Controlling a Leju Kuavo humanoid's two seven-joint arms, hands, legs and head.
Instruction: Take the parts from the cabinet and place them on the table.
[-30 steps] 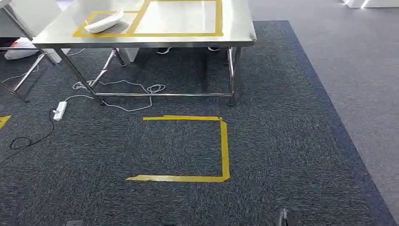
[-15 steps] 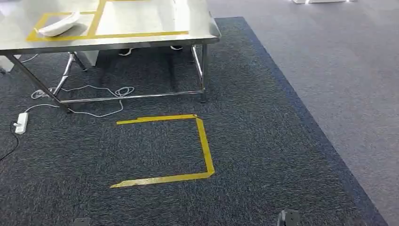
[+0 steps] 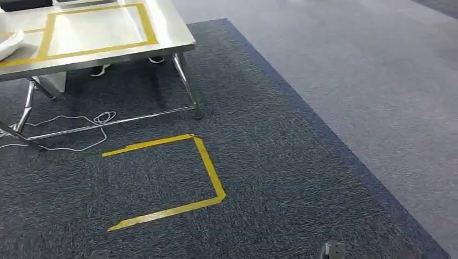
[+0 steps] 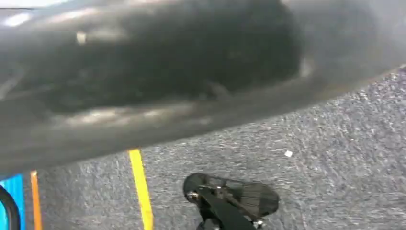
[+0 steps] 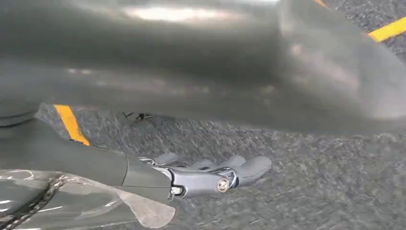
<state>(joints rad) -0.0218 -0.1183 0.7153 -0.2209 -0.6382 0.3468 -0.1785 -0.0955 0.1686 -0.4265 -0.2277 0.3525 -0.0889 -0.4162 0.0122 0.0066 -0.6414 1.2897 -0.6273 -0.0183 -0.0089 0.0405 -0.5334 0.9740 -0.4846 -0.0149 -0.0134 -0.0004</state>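
Note:
A steel table [image 3: 172, 39] with yellow tape rectangles on its top stands at the far left of the head view. A white part [image 3: 7, 44] lies on it, cut off by the picture's left edge. My right hand [image 5: 210, 173] hangs low over the dark carpet, fingers stretched out and apart, with nothing in them. A small grey piece of that arm [image 3: 332, 250] shows at the bottom edge of the head view. A sliver of my left arm [image 3: 98, 254] shows at the bottom edge too; its fingers are hidden.
A yellow tape outline [image 3: 208, 172] marks the dark carpet in front of the table. White cables [image 3: 81, 121] lie under the table by its legs. Lighter grey carpet [image 3: 351, 81] stretches away on the right.
The camera has turned to the right: the table, the white part and the floor tape have slid left in the picture. The power strip has left the picture.

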